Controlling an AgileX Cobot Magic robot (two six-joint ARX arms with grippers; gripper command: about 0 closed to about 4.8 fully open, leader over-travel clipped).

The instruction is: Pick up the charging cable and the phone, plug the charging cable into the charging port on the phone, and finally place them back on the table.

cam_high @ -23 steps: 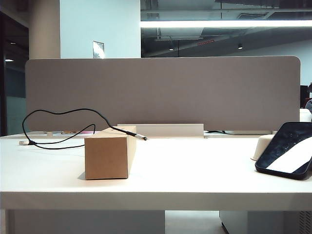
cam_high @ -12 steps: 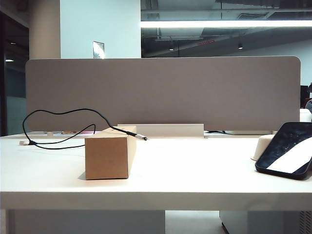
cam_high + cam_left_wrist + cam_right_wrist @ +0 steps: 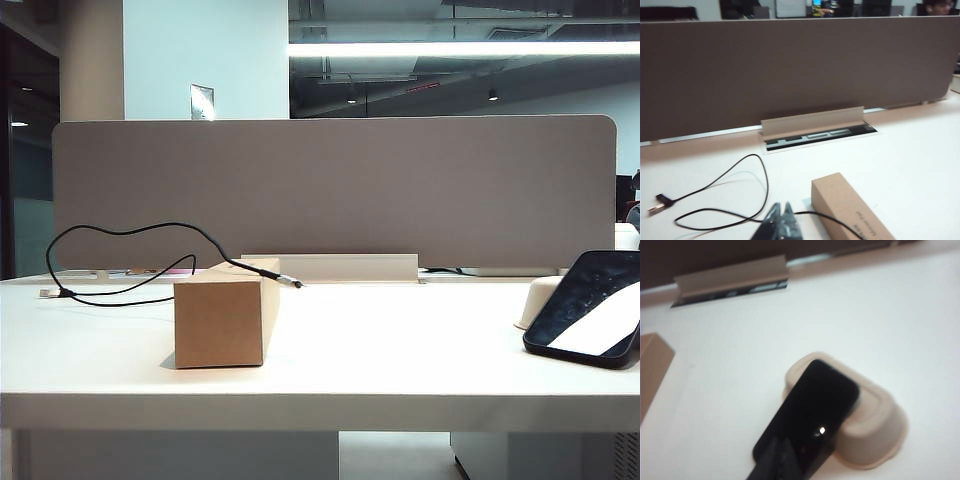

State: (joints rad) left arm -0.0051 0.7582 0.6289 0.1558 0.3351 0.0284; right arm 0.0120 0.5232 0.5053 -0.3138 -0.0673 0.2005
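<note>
Grey partition (image 3: 330,190) behind a white bench (image 3: 400,370), everything propped up for easy reach.
From the front, the charging cable (image 3: 120,232) drapes over a cardboard box (image 3: 222,318) so its plug overhangs; the phone (image 3: 590,308) leans on a cream dish (image 3: 538,300), one edge lifted. Over the left wrist, the left gripper (image 3: 780,225), fingers clenched and empty, hangs above the cord by the box. Over the right wrist, the right gripper (image 3: 776,460), fingers likewise clenched, hovers at the phone's low end.
</note>
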